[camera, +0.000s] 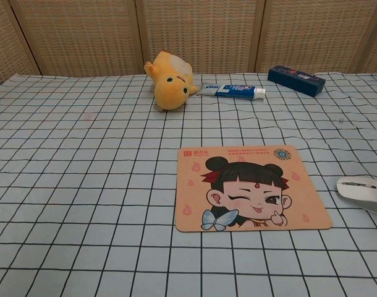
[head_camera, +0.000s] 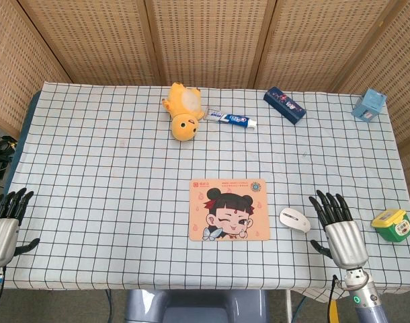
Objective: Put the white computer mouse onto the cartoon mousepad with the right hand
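Observation:
The white computer mouse [head_camera: 295,219] [camera: 363,193] lies on the checked tablecloth just right of the cartoon mousepad [head_camera: 229,209] [camera: 249,187], which shows a winking girl's face. My right hand [head_camera: 338,227] is flat at the front right of the table, fingers spread, a short gap to the right of the mouse and holding nothing. At the front left edge my left hand [head_camera: 6,224] is likewise spread and empty. Neither hand appears in the chest view.
A yellow plush toy [head_camera: 182,111] [camera: 169,80], a toothpaste tube [head_camera: 232,119] [camera: 232,91] and a dark blue box [head_camera: 284,105] [camera: 296,80] lie along the back. A light blue box [head_camera: 369,105] sits back right, a green-yellow jar [head_camera: 392,224] right of my right hand.

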Available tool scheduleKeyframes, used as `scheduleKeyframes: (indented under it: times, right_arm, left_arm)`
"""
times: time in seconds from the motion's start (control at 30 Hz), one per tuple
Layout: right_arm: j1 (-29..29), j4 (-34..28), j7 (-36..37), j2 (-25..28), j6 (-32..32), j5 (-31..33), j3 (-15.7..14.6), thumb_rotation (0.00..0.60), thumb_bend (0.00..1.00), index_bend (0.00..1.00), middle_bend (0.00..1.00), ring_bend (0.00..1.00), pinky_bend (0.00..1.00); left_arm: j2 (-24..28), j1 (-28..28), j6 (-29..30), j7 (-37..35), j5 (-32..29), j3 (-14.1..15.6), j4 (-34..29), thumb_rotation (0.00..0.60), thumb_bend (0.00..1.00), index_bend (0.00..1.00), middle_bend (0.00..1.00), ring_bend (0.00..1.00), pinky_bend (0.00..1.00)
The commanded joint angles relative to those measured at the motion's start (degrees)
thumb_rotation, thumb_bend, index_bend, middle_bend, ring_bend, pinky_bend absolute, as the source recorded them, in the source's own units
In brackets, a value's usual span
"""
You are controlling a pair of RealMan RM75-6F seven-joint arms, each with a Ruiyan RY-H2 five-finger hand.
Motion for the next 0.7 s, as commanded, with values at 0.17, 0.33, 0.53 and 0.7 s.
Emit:
scheduleKeyframes:
  times: [0.17,0.33,0.53,0.7]
  right_arm:
    - [0.01,0.22,0.06,-0.2,-0.15,0.07,-0.02,0.6,0.14,0.04,0.0,0.0,0.0]
    - [-0.02,-0.12,0.18,-0.22,0.1,-0.06,0.09,0.6,0.14,0.04,0.0,0.0,0.0]
    - [-0.03,-0.57,0.81,-0.06,0.06,-0.19,-0.04,0.6,0.14,0.04,0.0,0.0,0.0]
    - [0.05,-1.01,1.18,-0.02,-0.14,-0.79,-0.47,0.6,0.14,0.04,0.0,0.0,0.0]
  left_arm:
    - [0.1,0.11,0.28,-0.33,0.09,-0.02,-0.01,0.6,0.0,0.0,0.0,0.0,0.0]
    - [0.16,0.13,0.7,-0.47,0.36,-0.15,-0.13,0.6,0.0,0.0,0.0,0.0,0.0]
    - [0.03,0.08,0.61,-0.31,0.16,-0.23,-0.07,0.6,0.0,0.0,0.0,0.0,0.0]
    - [0.15,0.21,0.93,-0.23,0.18,-0.28,-0.32,0.6,0.0,0.0,0.0,0.0,0.0]
